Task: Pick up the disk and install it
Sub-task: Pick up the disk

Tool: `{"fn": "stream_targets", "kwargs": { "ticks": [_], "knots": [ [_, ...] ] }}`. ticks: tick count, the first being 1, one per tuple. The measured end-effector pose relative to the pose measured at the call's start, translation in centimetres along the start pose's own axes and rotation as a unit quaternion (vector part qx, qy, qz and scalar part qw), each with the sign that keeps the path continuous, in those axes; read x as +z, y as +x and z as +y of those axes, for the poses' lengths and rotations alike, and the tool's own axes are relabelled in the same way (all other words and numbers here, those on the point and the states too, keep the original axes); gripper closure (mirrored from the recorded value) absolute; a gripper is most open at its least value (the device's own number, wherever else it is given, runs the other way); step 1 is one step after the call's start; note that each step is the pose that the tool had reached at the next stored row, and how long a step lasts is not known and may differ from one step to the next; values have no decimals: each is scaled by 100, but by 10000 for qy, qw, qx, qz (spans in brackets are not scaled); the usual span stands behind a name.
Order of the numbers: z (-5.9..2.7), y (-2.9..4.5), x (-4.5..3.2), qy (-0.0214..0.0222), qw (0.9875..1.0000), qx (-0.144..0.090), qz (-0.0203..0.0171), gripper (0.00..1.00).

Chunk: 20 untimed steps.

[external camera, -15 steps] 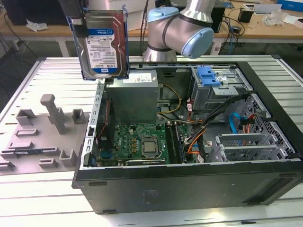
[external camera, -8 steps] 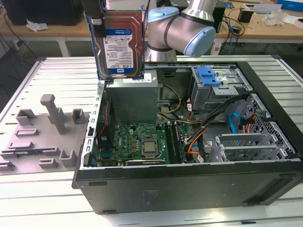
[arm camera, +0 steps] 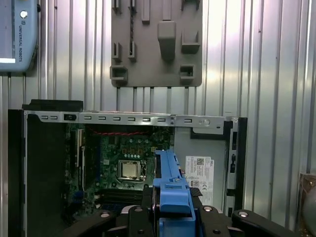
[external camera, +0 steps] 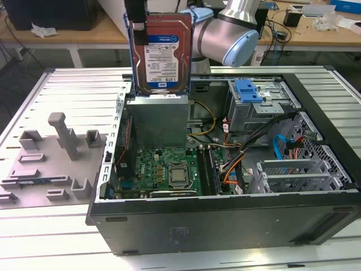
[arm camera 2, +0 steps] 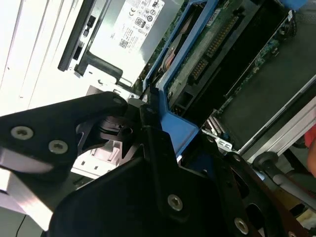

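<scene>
Well, open room: the disk (external camera: 161,53) hangs upright in free air over the open computer case (external camera: 225,226), whose whole top side is uncovered in the exterior view.
Edge below: the disk's lower edge sits just over the grey power supply box (external camera: 157,121); I cannot tell whether they touch.
Edge seen from above: in the first wrist view the blue carrier rail (arm camera: 170,190) lies over the line where the motherboard (arm camera: 123,153) meets the power supply box.
Case rim: a slotted metal rim (arm camera: 123,118) borders the opening on the side towards the grey fixture plate (arm camera: 155,44).
Toward the exterior view's right: the drive cage with blue latch (external camera: 248,93) stands well apart from the disk, with loose cables (external camera: 225,135) lying between.
Toward the exterior view's left: the ribbed metal table (external camera: 73,90) lies open beside the case, with the fixture plate resting on it.
Gripper: the gripper (arm camera 2: 148,116) is closed onto the carrier rail, black fingers (arm camera 2: 89,118) pressed against the blue plastic and bearing the disk at its upper end.
Disk's look: flat and rectangular, its broad face turned to the exterior camera, dark reddish in tone, with a white-and-blue label and blue rail along its sides.
Arm: the silver and pale-blue robot arm (external camera: 231,34) stands behind the disk.
</scene>
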<state>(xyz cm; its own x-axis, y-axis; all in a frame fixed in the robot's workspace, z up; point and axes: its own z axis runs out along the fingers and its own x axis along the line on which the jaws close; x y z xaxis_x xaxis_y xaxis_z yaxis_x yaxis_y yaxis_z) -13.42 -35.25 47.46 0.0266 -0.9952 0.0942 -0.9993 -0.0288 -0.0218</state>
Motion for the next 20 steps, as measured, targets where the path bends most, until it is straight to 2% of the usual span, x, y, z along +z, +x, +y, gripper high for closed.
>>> {"fn": "stream_targets", "kwargs": {
  "ticks": [2, 4, 16, 20],
  "knots": [
    [-67, 7, 2, 0, 10000, -1, 0, 63],
    [-92, 8, 2, 0, 10000, -1, 1, 63],
    [-95, 8, 3, 0, 10000, 0, 2, 63],
    [-156, 19, 5, 0, 10000, 0, 2, 63]
  ]
}}
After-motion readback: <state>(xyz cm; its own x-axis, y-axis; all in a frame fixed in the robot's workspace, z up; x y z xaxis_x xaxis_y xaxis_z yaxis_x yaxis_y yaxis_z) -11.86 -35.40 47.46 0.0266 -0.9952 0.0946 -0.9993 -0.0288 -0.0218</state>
